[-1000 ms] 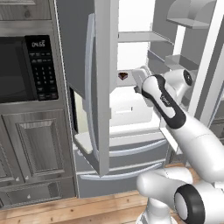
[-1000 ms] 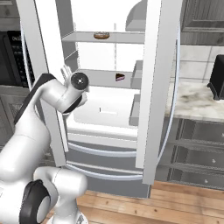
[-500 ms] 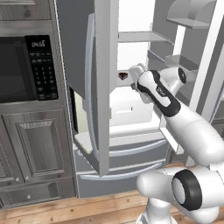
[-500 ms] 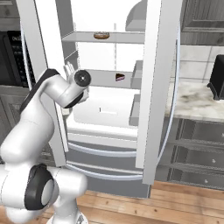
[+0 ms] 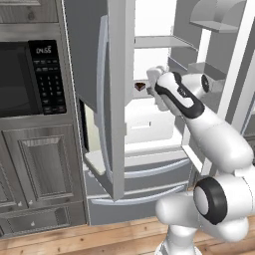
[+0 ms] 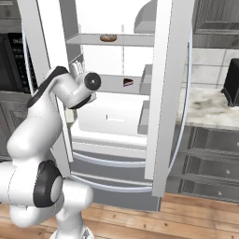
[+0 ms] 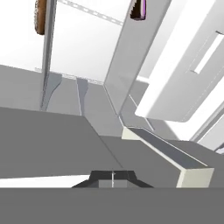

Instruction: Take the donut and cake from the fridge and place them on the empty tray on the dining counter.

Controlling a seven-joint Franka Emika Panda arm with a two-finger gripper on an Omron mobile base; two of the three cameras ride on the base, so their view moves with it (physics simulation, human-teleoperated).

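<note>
We see the gripper (image 7: 113, 176) nearest us in the hand view, its two dark tips pressed together with no gap and nothing held between them. In the left base view the hand sits just inside the open fridge (image 5: 117, 99), level with the middle shelf (image 6: 116, 84). Beyond the tips lies the grey wall of a door bin, then the white interior of the fridge.

The cake (image 6: 128, 82), a small dark wedge, rests on that middle shelf, apart from the gripper and further in; in the left base view it (image 5: 140, 86) shows just beside the hand on its left, and in the hand view it (image 7: 139, 9) sits at the top edge, well ahead of the tips. Farther and higher, the donut (image 6: 108, 38) lies on the upper shelf; in the hand view its brown edge (image 7: 40, 17) shows at the top left. The built-in microwave (image 5: 30, 79) stands left of the fridge.
</note>
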